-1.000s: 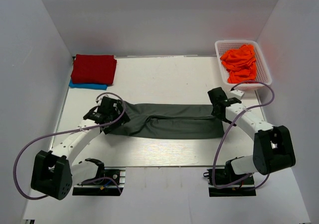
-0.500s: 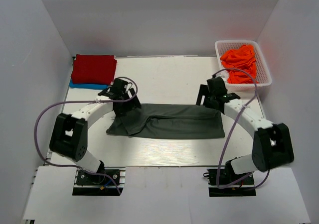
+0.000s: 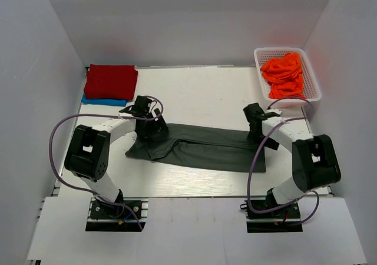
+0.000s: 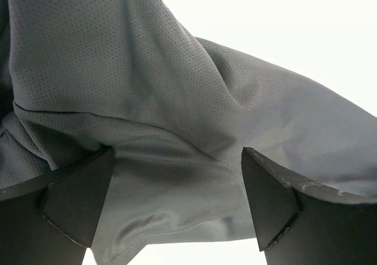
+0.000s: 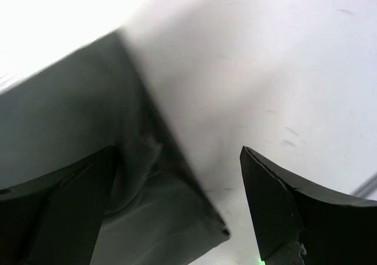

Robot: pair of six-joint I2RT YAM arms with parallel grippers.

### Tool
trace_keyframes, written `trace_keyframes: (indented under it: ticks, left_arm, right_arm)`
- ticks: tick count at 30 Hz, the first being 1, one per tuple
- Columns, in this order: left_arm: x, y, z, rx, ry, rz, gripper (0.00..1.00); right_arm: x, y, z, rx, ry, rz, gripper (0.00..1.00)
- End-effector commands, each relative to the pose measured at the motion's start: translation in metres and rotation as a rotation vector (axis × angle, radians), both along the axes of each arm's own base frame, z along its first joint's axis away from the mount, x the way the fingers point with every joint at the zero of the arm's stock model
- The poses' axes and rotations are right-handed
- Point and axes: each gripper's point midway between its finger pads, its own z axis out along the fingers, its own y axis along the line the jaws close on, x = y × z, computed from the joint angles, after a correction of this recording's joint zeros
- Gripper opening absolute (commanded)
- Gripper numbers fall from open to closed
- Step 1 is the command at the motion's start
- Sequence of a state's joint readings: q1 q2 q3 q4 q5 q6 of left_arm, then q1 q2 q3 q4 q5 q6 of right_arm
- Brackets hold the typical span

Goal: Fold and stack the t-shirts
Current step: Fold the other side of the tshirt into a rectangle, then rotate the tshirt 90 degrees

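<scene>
The charcoal-grey t-shirt [image 3: 206,148] lies as a long folded strip across the middle of the table, its left end bunched. My left gripper [image 3: 147,127] is open just above that left end, and in the left wrist view [image 4: 177,159] rumpled grey cloth [image 4: 147,100] fills the space between the spread fingers. My right gripper [image 3: 259,131] is open over the shirt's right end, and in the right wrist view [image 5: 177,159] the shirt's corner [image 5: 147,212] lies between the fingers. The red t-shirt [image 3: 111,80] lies folded on the blue one [image 3: 97,101] at the far left. Orange t-shirts [image 3: 284,73] fill the basket.
The white lattice basket [image 3: 313,82] stands at the far right corner. White walls enclose the table on three sides. Purple cables loop from both arms over the table's near left and right sides.
My left arm shifted a little back and to the right over the shirt's far-left end. My right gripper went back, then came down at the right end. The shirt's left end is still bunched.
</scene>
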State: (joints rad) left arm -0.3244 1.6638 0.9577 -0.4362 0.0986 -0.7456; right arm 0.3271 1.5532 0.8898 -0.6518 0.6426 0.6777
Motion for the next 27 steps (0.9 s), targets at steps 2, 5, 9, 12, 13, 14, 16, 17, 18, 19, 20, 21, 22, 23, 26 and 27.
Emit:
trace_keyframes:
  ticks: [2,5,9,12,13,14,16,17,18,19,20,21,22,23,26,27]
  left_arm:
    - [-0.024,0.022,-0.038,0.123,0.153,0.030,1.00]
    - [-0.017,0.027,-0.037,0.163,0.153,0.044,1.00]
    - [-0.002,0.028,-0.036,0.195,0.146,0.037,1.00]
    - [0.018,0.023,-0.037,0.205,0.132,0.031,1.00]
    - [0.024,0.018,-0.036,0.217,0.116,0.005,1.00]
    - [0.039,0.009,-0.035,0.222,0.093,-0.033,1.00]
    - [0.052,0.001,-0.039,0.210,0.096,-0.060,1.00]
    - [0.069,-0.007,-0.032,0.189,0.072,-0.063,1.00]
    - [0.076,-0.010,-0.036,0.192,0.069,-0.072,1.00]
    - [0.083,-0.014,-0.038,0.186,0.065,-0.092,1.00]
    - [0.098,-0.021,-0.045,0.179,0.058,-0.105,1.00]
    - [0.107,-0.029,-0.047,0.154,0.041,-0.147,1.00]
    - [0.133,-0.042,-0.033,0.124,-0.027,-0.166,1.00]
    - [0.143,-0.047,-0.051,0.120,-0.020,-0.190,1.00]
    - [0.206,-0.113,-0.041,-0.067,-0.199,-0.422,1.00]
    - [0.251,-0.149,0.014,-0.144,-0.412,-0.503,1.00]
  right_arm:
    - [-0.020,-0.047,0.021,-0.097,-0.085,-0.232,0.90]
    - [-0.024,-0.064,0.022,-0.126,-0.078,-0.270,0.90]
    - [-0.014,-0.072,0.031,-0.110,-0.094,-0.259,0.90]
    - [0.020,-0.039,0.038,0.056,-0.181,-0.011,0.90]
    - [0.027,-0.030,0.046,0.105,-0.225,0.041,0.90]
    - [0.027,-0.005,0.040,0.226,-0.216,0.136,0.90]
    - [0.047,0.011,0.069,0.268,-0.350,0.256,0.90]
    - [0.051,0.030,0.073,0.345,-0.388,0.338,0.90]
    - [0.054,0.037,0.076,0.368,-0.413,0.375,0.90]
    - [0.061,0.047,0.087,0.390,-0.471,0.432,0.90]
    - [0.065,0.066,0.094,0.450,-0.496,0.509,0.90]
    - [0.067,0.072,0.091,0.464,-0.490,0.538,0.90]
    - [0.066,0.087,0.085,0.508,-0.465,0.597,0.90]
    - [0.064,0.097,0.080,0.540,-0.438,0.628,0.90]
    - [0.051,0.110,0.076,0.553,-0.421,0.705,0.90]
    - [0.049,0.109,0.076,0.540,-0.423,0.711,0.90]
